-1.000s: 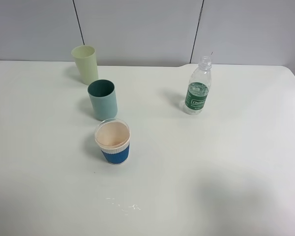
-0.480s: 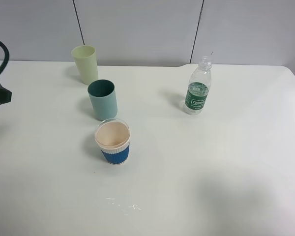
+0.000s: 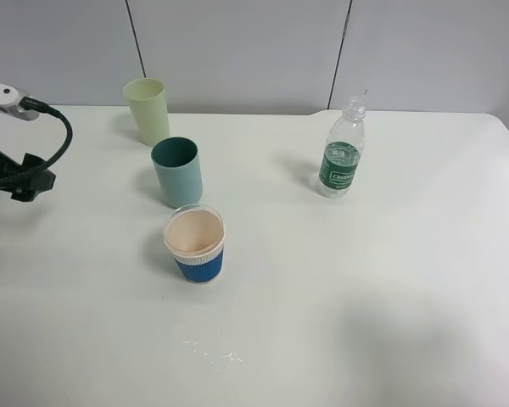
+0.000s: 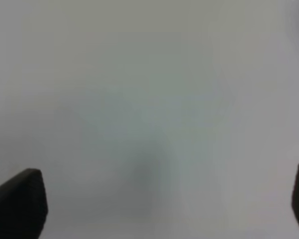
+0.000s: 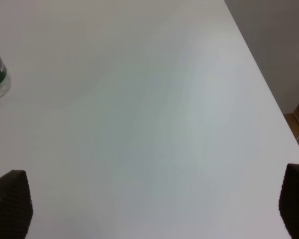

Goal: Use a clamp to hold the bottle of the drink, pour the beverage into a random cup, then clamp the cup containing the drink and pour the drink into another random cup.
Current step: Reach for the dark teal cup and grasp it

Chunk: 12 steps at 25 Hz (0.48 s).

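My left arm hangs over the table at its far left edge. My left gripper has its jaws spread wide, with only blurred white surface between them. Next come three upright cups in a slanting row: a pale green cup at the back, a teal cup, and nearest, a blue-sleeved paper cup. Well apart to the right stands the green-labelled clear bottle. My right gripper is also wide apart over bare table, holding nothing.
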Available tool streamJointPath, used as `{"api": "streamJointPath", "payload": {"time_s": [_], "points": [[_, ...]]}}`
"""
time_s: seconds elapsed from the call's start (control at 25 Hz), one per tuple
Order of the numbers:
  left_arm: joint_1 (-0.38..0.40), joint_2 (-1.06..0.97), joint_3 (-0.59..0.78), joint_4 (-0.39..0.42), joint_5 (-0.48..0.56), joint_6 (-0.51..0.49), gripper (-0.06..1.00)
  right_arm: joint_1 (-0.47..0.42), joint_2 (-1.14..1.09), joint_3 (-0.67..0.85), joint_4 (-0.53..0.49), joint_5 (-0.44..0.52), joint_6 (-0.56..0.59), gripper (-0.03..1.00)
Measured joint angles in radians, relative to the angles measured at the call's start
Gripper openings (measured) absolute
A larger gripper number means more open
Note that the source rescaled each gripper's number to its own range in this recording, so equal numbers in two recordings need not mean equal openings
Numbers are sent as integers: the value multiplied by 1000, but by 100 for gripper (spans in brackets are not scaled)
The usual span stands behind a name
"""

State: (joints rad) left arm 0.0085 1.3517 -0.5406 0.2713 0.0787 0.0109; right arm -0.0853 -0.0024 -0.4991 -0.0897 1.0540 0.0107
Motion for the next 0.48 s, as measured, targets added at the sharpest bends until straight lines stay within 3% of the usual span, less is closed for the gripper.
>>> {"api": "streamJointPath", "payload": {"time_s": [0.48], "points": [[0, 251, -1, 485, -381, -342, 100, 0, 0, 0, 0, 0, 0, 99]]}}
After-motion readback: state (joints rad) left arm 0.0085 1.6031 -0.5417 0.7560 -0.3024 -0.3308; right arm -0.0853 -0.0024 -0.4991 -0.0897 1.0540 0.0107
